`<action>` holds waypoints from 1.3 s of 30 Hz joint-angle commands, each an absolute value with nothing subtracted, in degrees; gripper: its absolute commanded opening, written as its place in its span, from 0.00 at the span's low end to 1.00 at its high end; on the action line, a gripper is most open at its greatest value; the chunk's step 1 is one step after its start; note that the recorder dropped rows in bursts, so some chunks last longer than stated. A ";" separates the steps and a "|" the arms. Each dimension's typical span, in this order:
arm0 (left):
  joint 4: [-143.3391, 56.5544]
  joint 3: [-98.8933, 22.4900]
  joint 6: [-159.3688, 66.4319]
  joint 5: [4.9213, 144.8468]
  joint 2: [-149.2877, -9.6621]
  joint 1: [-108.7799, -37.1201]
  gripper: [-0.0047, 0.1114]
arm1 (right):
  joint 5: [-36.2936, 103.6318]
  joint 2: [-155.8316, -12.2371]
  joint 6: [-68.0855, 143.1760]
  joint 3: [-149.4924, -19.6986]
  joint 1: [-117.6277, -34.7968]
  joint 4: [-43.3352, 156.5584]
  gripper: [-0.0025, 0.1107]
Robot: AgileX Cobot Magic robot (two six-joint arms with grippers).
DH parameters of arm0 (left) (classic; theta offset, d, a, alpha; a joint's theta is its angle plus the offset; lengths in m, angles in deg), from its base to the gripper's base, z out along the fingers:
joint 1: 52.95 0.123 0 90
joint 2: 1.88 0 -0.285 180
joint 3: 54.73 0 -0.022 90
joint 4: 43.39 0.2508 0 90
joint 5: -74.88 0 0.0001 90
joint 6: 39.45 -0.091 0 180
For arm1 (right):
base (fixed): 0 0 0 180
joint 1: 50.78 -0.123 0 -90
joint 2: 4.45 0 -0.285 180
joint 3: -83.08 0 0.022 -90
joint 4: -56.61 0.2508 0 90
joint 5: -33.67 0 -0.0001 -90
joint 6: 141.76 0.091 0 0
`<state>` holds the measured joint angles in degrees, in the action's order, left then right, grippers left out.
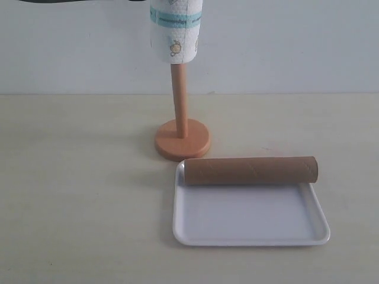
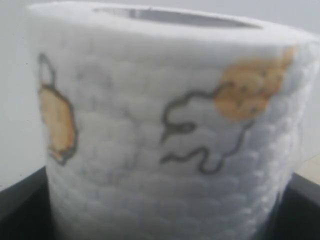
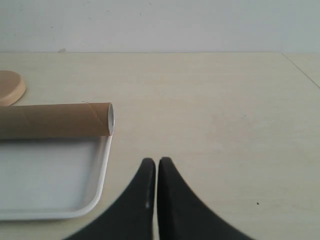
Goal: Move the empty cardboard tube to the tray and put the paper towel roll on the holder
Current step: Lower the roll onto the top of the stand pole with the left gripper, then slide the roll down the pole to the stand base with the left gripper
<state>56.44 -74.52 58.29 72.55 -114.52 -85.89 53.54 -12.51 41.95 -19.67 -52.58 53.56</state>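
The paper towel roll (image 1: pixel 176 29) hangs at the top of the exterior view, its lower end threaded over the tip of the holder's pole (image 1: pixel 179 100). It fills the left wrist view (image 2: pixel 165 125). My left gripper (image 2: pixel 160 217) is shut on it, with black fingers (image 2: pixel 17 202) showing at either side. The empty cardboard tube (image 1: pixel 251 170) lies across the far rim of the tray (image 1: pixel 249 219). My right gripper (image 3: pixel 156 161) is shut on nothing, well above the table, out in front and to the right of the tray, short of the tube's open end (image 3: pixel 110 119). It does not show in the exterior view.
The holder's round base (image 1: pixel 182 139) stands just behind the tray's left far corner; its edge shows in the right wrist view (image 3: pixel 10 87). A pale wall runs behind the table. A dark strip (image 1: pixel 59 1) crosses the top left of the exterior view.
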 commanded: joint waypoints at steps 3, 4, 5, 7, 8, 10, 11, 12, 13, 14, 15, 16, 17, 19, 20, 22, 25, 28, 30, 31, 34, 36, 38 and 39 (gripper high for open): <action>56.55 -74.29 60.72 72.67 -114.17 -86.29 0.08 | 52.77 -12.24 42.18 -19.70 -52.60 53.33 0.03; 56.47 -74.29 61.08 73.50 -114.17 -86.29 0.08 | 52.77 -12.24 42.18 -19.70 -52.60 53.33 0.03; 56.47 -74.29 61.23 73.82 -114.44 -86.29 0.08 | 52.77 -12.24 42.18 -19.70 -52.60 53.33 0.03; 56.47 -74.29 61.23 73.82 -115.23 -86.29 0.08 | 52.77 -12.24 42.18 -19.70 -52.60 53.33 0.03; 56.47 -74.29 61.23 73.82 -115.58 -86.29 0.08 | 52.77 -12.24 42.18 -19.70 -52.60 53.33 0.03; 56.47 -74.29 61.23 73.82 -116.23 -86.29 0.08 | 52.77 -12.24 42.18 -19.70 -52.60 53.33 0.03; 56.47 -74.29 61.23 73.82 -116.60 -86.29 0.08 | 52.77 -12.24 42.18 -19.70 -52.60 53.33 0.03; 56.47 -74.29 61.23 73.82 -116.85 -86.29 0.08 | 52.77 -12.24 42.18 -19.70 -52.60 53.33 0.03; 56.47 -74.29 61.23 73.71 -116.95 -86.29 0.08 | 52.77 -12.24 42.18 -19.70 -52.60 53.33 0.03; 56.47 -74.29 61.23 73.21 -117.21 -86.29 0.08 | 52.77 -12.24 42.18 -19.70 -52.60 53.33 0.03; 56.47 -74.29 61.23 72.90 -117.34 -86.29 0.08 | 52.77 -12.24 42.18 -19.70 -52.60 53.33 0.03; 56.55 -74.29 61.23 72.56 -117.34 -86.29 0.08 | 52.77 -12.24 42.18 -19.70 -52.60 53.33 0.03; 56.55 -74.29 61.23 72.01 -117.34 -86.17 0.08 | 52.77 -12.24 42.18 -19.70 -52.60 53.33 0.03; 56.55 -74.29 61.23 70.87 -117.34 -85.96 0.08 | 52.77 -12.24 42.18 -19.70 -52.60 53.33 0.03; 56.55 -74.29 61.23 70.33 -117.34 -85.82 0.08 | 52.77 -12.24 42.18 -19.70 -52.60 53.33 0.03; 56.55 -74.29 61.23 71.03 -117.34 -85.39 0.08 | 52.77 -12.24 42.18 -19.70 -52.60 53.33 0.03; 56.55 -74.29 61.23 73.65 -117.70 -84.57 0.08 | 52.77 -12.24 42.18 -19.70 -52.60 53.33 0.03; 54.94 -74.29 61.23 74.88 -117.92 -83.78 0.08 | 52.77 -12.24 42.18 -19.70 -52.60 53.33 0.03; 54.63 -74.29 61.23 76.32 -118.01 -83.32 0.08 | 52.77 -12.24 42.18 -19.70 -52.60 53.33 0.03; 54.63 -74.29 61.23 76.82 -118.01 -83.03 0.08 | 52.77 -12.24 42.18 -19.70 -52.60 53.33 0.03; 54.63 -74.29 61.01 79.69 -118.01 -82.05 0.08 | 52.77 -12.24 42.18 -19.70 -52.60 53.33 0.03; 54.58 -74.29 59.15 83.24 -118.01 -81.29 0.08 | 52.77 -12.24 42.18 -19.70 -52.60 53.33 0.03; 51.09 -74.29 54.12 89.25 -118.01 -80.11 0.08 | 52.77 -12.24 42.18 -19.70 -52.60 53.33 0.03; 45.97 -74.29 49.43 93.76 -118.01 -79.09 0.08 | 52.77 -12.24 42.18 -19.70 -52.60 53.33 0.03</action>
<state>53.51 -74.30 56.11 84.95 -118.37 -80.65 53.54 -12.51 41.95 -19.67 -52.58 53.65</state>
